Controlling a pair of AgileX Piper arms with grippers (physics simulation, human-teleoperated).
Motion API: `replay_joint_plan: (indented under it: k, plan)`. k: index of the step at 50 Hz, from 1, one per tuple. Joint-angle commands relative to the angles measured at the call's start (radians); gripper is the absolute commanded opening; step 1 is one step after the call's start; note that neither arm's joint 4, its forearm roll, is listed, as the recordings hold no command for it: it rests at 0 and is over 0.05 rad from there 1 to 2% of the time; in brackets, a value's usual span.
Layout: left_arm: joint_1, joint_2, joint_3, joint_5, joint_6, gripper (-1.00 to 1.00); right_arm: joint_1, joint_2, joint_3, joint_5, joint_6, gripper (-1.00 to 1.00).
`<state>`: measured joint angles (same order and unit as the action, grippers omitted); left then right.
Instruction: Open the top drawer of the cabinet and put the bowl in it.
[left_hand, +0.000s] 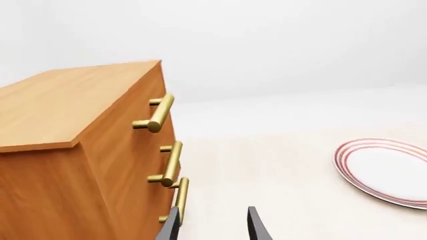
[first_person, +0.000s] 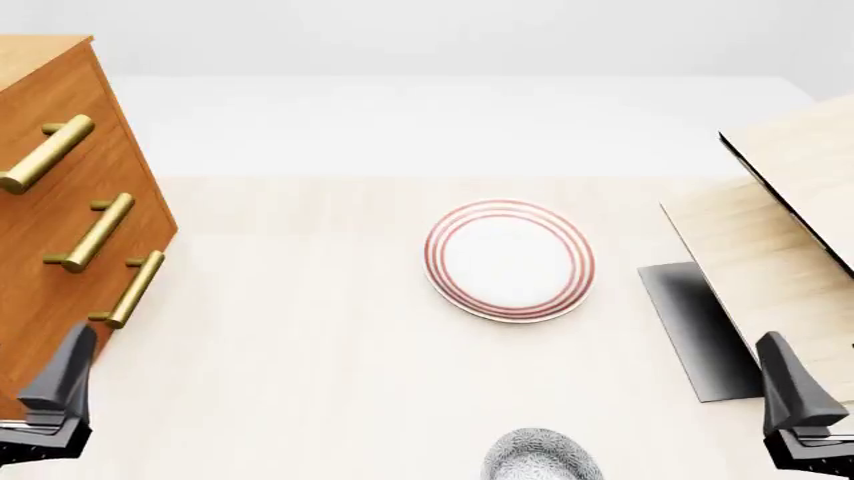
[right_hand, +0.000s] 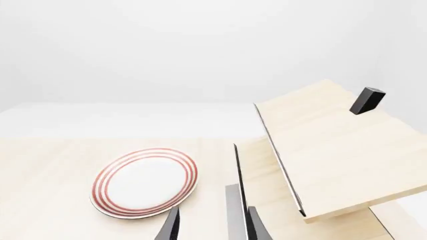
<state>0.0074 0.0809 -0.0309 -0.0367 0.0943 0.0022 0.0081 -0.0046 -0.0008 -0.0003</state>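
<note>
Front view: both claws (first_person: 54, 400) (first_person: 798, 405) empty.

One cabinet (first_person: 60, 190) stands at the far left, with three drawers — the top drawer (first_person: 54, 110) and two lower ones — and three brass bar handles (first_person: 91, 233), one to each drawer. On the table (first_person: 294, 350) lie one white plate with red rings (first_person: 510, 260) at the middle and one speckled bowl (first_person: 541, 457) at the near edge, only partly in view. One pale wooden structure (first_person: 774, 230) stands at the right, one small dark block (right_hand: 367, 100) sits on it, and two grippers show — the left gripper (first_person: 51, 400) and the right gripper (first_person: 801, 405).
</note>
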Motion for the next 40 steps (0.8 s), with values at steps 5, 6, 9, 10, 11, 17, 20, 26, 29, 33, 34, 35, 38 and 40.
replay_joint_plan:
  k: [5, 6, 9, 10, 11, 17, 20, 26, 29, 33, 34, 35, 38, 40]
  plan:
    - [-0.019, 0.184, -0.075, -0.058, 0.242, 1.0, -0.001, -0.001, 0.001, 0.0, 0.0, 1.0]
    - [-0.023, 0.183, -0.088, -0.043, 0.253, 1.0, 0.0, -0.001, 0.001, 0.0, -0.001, 1.0]
    - [-0.039, 0.198, -0.116, -0.03, 0.286, 1.0, 0.0, -0.001, 0.001, 0.0, 0.0, 1.0]
    - [-0.057, 0.194, -0.128, -0.018, 0.28, 1.0, 0.0, -0.001, 0.001, 0.0, 0.0, 1.0]
    - [-0.027, 0.182, -0.14, 0.004, 0.3, 1.0, -0.001, -0.001, 0.001, 0.0, 0.0, 1.0]
    - [-0.032, 0.175, -0.189, 0.063, 0.4, 1.0, -0.001, -0.001, 0.001, 0.0, 0.0, 1.0]
    - [-0.049, 0.177, -0.213, 0.076, 0.424, 1.0, 0.0, -0.001, 0.001, 0.0, 0.0, 1.0]
    - [-0.056, 0.199, -0.222, 0.06, 0.463, 1.0, 0.0, -0.001, 0.001, 0.0, 0.0, 1.0]
    - [-0.05, 0.219, -0.224, 0.045, 0.495, 1.0, -0.001, -0.001, 0.001, 0.0, 0.001, 1.0]
    - [-0.056, 0.255, -0.235, 0.02, 0.534, 1.0, -0.001, -0.001, 0.001, 0.0, 0.0, 1.0]
    - [-0.054, 0.259, -0.238, 0.018, 0.539, 1.0, -0.001, -0.001, 0.001, 0.0, 0.0, 1.0]
    - [-0.052, 0.272, -0.242, 0.009, 0.566, 1.0, -0.001, -0.001, 0.001, 0.0, 0.0, 1.0]
    - [-0.058, 0.306, -0.252, -0.016, 0.601, 1.0, 0.0, -0.001, 0.001, 0.0, 0.0, 1.0]
    - [-0.059, 0.324, -0.261, -0.026, 0.625, 1.0, 0.0, -0.001, 0.001, 0.0, 0.0, 1.0]
